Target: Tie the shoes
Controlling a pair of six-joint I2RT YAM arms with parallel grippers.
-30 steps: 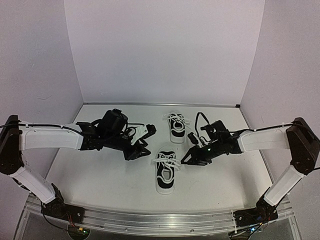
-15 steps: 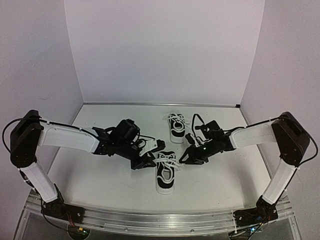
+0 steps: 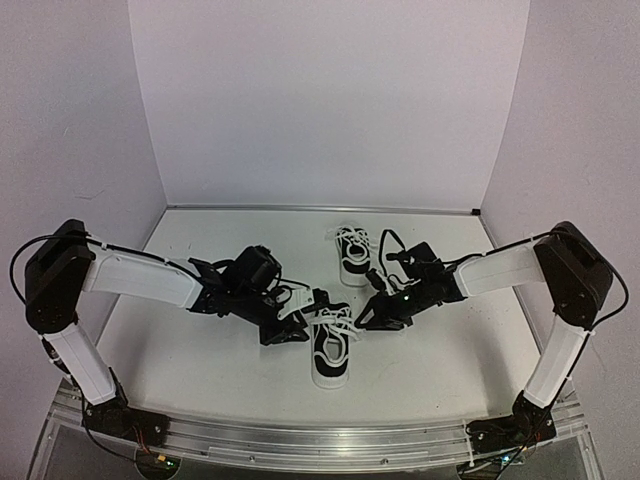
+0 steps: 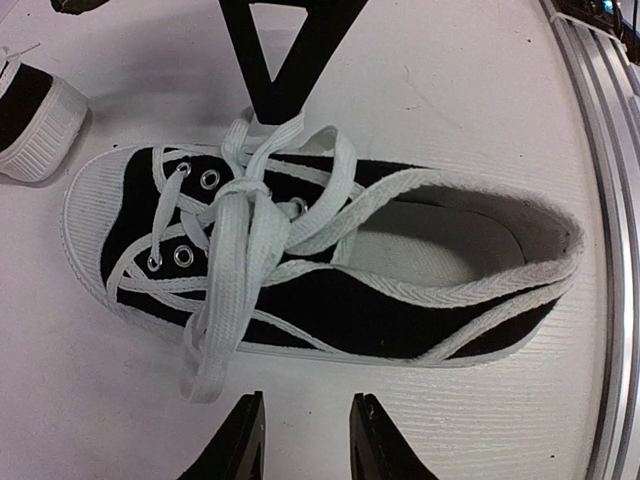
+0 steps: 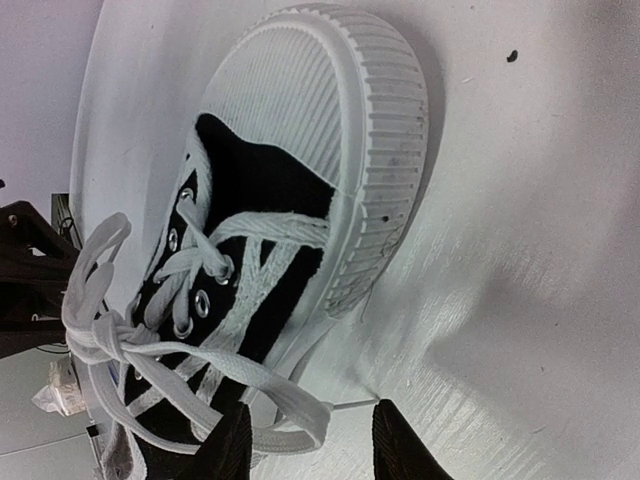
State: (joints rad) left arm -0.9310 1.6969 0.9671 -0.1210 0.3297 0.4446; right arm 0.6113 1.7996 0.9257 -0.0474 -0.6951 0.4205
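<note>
White tabletop [image 3: 200,370], lilac walls [image 3: 330,100]: near shoe [image 3: 331,352] at centre frame, laces [image 3: 335,320] in a loose bow, loops out to both sides; far shoe [image 3: 352,255] just above, apart. Within a second left gripper [image 3: 308,322] slides in from left to laces; right gripper [image 3: 367,314] edges closer opposite. Both sets of fingers parted, empty. Lace pickup looks imminent.

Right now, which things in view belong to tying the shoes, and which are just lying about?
For the job:
near sneaker
its white laces
far sneaker
left gripper, open
right gripper, open

Not for the job:
aluminium rail along the near edge of the table
small dark speck on the table
Nothing else loose shows.
</note>
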